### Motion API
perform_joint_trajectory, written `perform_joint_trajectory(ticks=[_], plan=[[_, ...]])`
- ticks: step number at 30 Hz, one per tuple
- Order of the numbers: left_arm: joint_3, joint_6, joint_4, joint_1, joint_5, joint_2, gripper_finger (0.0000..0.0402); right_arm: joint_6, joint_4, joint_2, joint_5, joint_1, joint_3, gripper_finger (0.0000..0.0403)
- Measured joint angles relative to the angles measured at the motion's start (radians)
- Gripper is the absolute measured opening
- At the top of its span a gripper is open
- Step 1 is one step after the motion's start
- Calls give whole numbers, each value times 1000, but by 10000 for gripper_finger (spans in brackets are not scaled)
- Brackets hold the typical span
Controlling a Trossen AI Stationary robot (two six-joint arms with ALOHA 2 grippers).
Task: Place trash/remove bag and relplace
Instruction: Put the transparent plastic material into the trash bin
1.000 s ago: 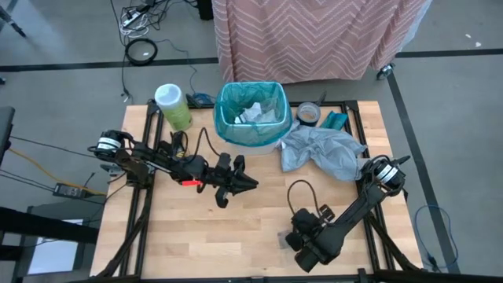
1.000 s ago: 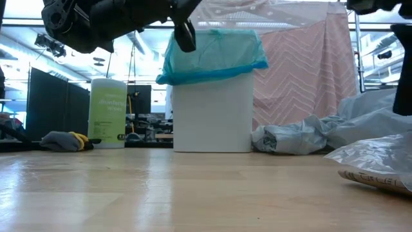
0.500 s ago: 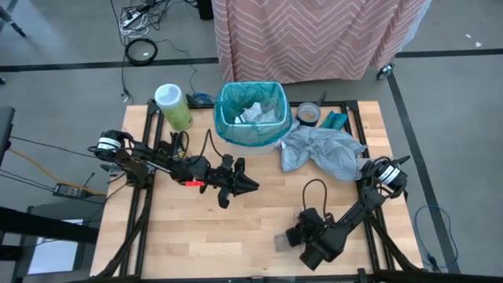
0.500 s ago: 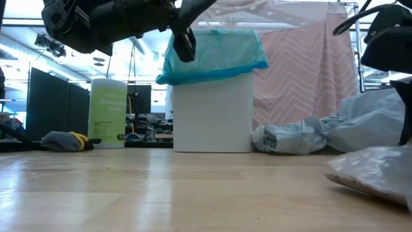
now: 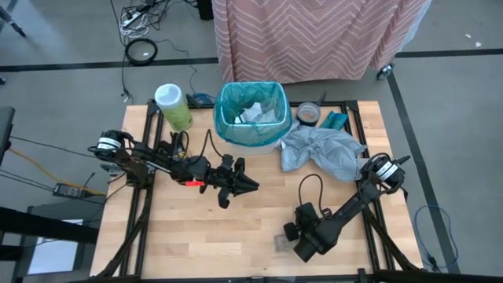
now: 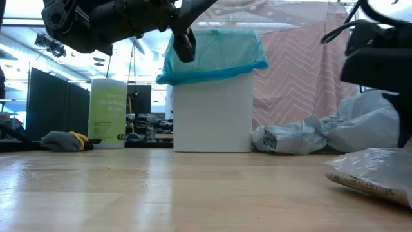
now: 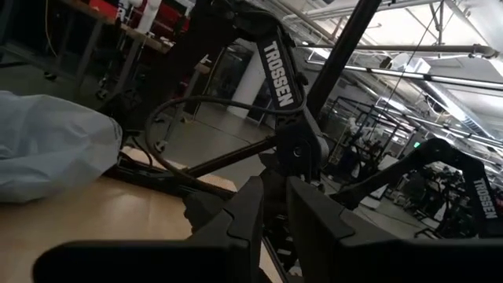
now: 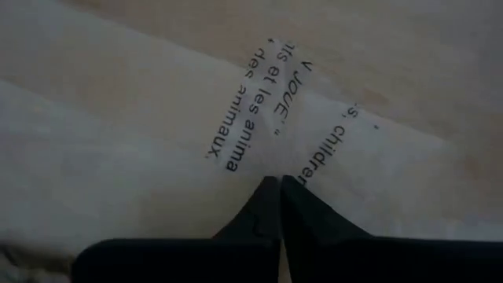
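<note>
High view, right gripper (image 5: 292, 236): down at the near right part of the table (image 5: 189, 228), nose right at a clear plastic packet (image 5: 280, 242) lying flat on the wood.
Right wrist view, fingers (image 8: 267, 206): pressed together, tips meeting right on the printed film of the packet (image 8: 157, 141); I cannot tell whether any film is pinched between them.
Low view, packet (image 6: 370, 173): crinkled clear plastic resting on the tabletop at the right edge, dark bulk of the right arm above it.
High view, left gripper (image 5: 244, 183): hovering over the middle of the table, pointing right, nothing in it.
Left wrist view, left fingers (image 7: 314, 224): close to each other with only a narrow slit between, holding nothing.
Bin (image 5: 250, 115): white, standing at the far middle of the table, well apart from both grippers.
Bag (image 5: 228, 110): teal-green liner sitting in the bin, its edge folded over the rim; in the low view it drapes over the top of the white wall (image 6: 212, 55).
Trash in bin (image 5: 255, 112): white paper pieces lying inside the liner.
Grey bag (image 5: 324, 151): crumpled pale plastic heap just right of the bin, between bin and right arm base.
Green canister (image 5: 173, 106): upright, left of the bin.
Tape roll (image 5: 308, 114): at the far edge, just right of the bin.
</note>
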Motion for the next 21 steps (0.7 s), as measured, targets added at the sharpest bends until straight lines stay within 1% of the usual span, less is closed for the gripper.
perform_joint_trajectory(ticks=[3,6,11,17,21], plan=[[0,-2,2,0,0,0,67,-27,-28,-17,28,-30,12,1],[0,-9,19,0,-2,0,66,-76,-59,-76,84,-63,26,0],[0,-54,64,2,-3,0,65,-182,-69,-168,123,-115,26,0],[0,-161,137,2,-3,0,65,-272,-66,-302,200,-173,26,0],[-1,-248,218,2,-3,0,65,-344,-25,-401,258,-203,27,0]])
